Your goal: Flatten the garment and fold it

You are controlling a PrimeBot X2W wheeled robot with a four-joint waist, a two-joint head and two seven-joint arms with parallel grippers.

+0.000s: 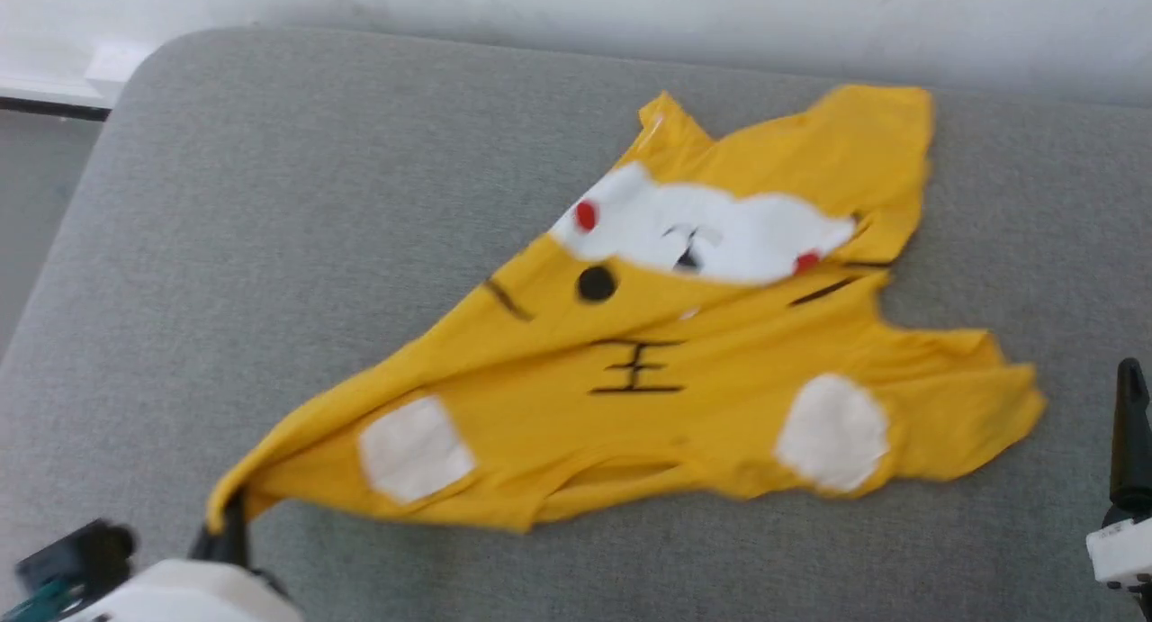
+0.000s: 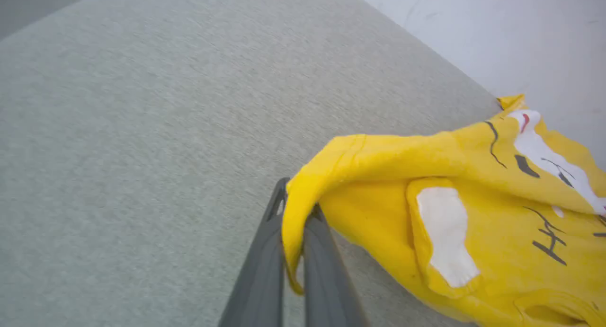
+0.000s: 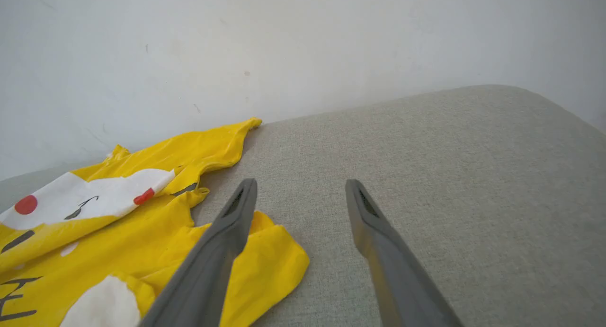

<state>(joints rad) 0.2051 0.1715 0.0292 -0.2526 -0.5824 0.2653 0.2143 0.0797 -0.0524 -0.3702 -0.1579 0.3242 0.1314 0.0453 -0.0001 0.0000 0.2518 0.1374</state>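
Observation:
The garment (image 1: pixel 648 370), a bright yellow T-shirt with a cat face print, white patches, red dots and black stripes, lies crumpled and skewed on the grey cushion (image 1: pixel 270 244). My left gripper (image 1: pixel 229 514) is at the lower left, shut on the garment's left sleeve tip, which is pulled out into a taut point. In the left wrist view the yellow hem (image 2: pixel 296 223) is pinched between the two fingers of the left gripper (image 2: pixel 296 208). My right gripper (image 3: pixel 300 185) stands open just past the garment's right sleeve (image 3: pixel 265 265), above bare cushion. One dark finger (image 1: pixel 1129 433) shows at the right edge.
A white wall (image 1: pixel 720 19) runs along the cushion's far edge, close to the shirt's top. The cushion's rounded left corner (image 1: pixel 135 73) drops to a grey floor and a white ledge (image 1: pixel 54 82). Bare grey fabric spreads left of the shirt and in front of it.

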